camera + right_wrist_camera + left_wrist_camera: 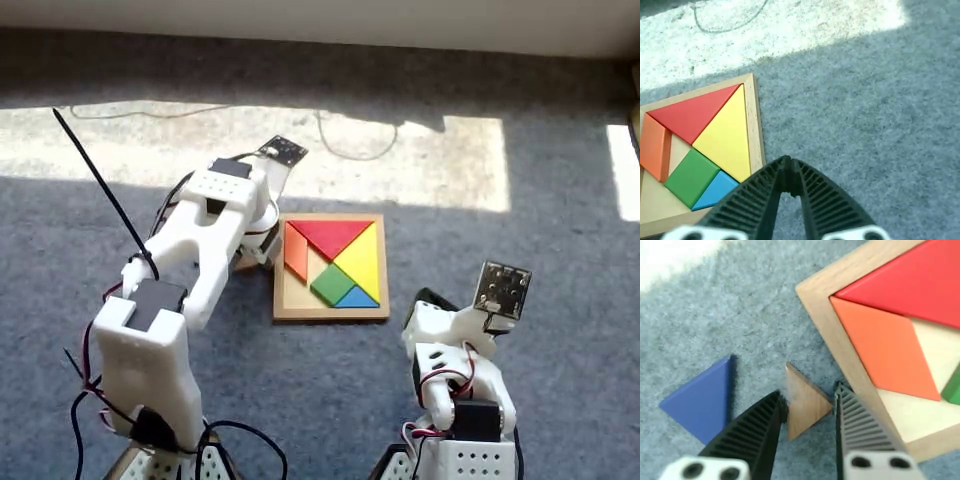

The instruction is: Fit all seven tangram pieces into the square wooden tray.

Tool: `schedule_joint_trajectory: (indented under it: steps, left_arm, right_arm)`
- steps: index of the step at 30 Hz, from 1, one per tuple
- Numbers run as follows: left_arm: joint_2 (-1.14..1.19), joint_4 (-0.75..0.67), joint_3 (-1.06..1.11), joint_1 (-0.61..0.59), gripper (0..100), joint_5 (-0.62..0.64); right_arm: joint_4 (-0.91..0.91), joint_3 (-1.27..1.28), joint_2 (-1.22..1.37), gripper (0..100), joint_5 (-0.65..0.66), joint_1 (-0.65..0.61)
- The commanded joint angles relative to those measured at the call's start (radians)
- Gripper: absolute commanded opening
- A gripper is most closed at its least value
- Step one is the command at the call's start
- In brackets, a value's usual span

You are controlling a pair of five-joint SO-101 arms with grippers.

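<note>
I see grey carpet (pixel 520 250) with a sunlit band (pixel 420 160) at the far side. The tray (pixel 330 314) sits mid-carpet. My left gripper (pixel 810 394) has its jaws spread around a tan triangle (pixel 804 410) just left of the tray. My right gripper (pixel 790 181) is closed, near-right of it.

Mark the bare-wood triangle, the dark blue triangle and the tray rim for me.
bare-wood triangle (pixel 805 407): left wrist view, centre of its top face.
dark blue triangle (pixel 702 400): left wrist view, centre of its top face.
tray (pixel 836 340): left wrist view, middle of its bare wooden rim.
</note>
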Motion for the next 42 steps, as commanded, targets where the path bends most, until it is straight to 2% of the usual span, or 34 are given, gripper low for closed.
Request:
schedule_joint_trajectory:
  steps: [1,7,12,16,22,29,36,40,42]
  left_arm:
    - [-0.010,0.071,-0.061,-0.018,13,-0.002]
    - [-0.012,0.161,-0.145,-0.012,13,-0.002]
    - [-0.028,0.285,-0.228,0.058,13,0.006]
    - [-0.084,0.305,-0.226,0.143,13,0.104]
    - [-0.096,0.285,-0.234,0.231,13,0.285]
    - [-0.042,0.199,-0.234,0.248,13,0.468]
    - [-0.030,0.135,-0.234,0.249,13,0.563]
    - [-0.036,0.106,-0.236,0.252,13,0.575]
    - [-0.030,0.100,-0.236,0.262,17,0.574]
  right_arm:
    - [0.002,0.119,-0.016,0.5,0.012,0.010]
    - [0.002,0.119,-0.016,0.5,0.012,0.010]
    - [0.002,0.119,-0.016,0.5,0.012,0.010]
    - [0.002,0.119,-0.016,0.5,0.012,0.010]
    - [0.002,0.119,-0.016,0.5,0.012,0.010]
    - [0.002,0.119,-0.016,0.5,0.012,0.010]
    - [0.002,0.119,-0.016,0.5,0.012,0.010]
    - [0.002,0.119,-0.016,0.5,0.012,0.010]
    - [0.002,0.119,-0.016,0.5,0.012,0.010]
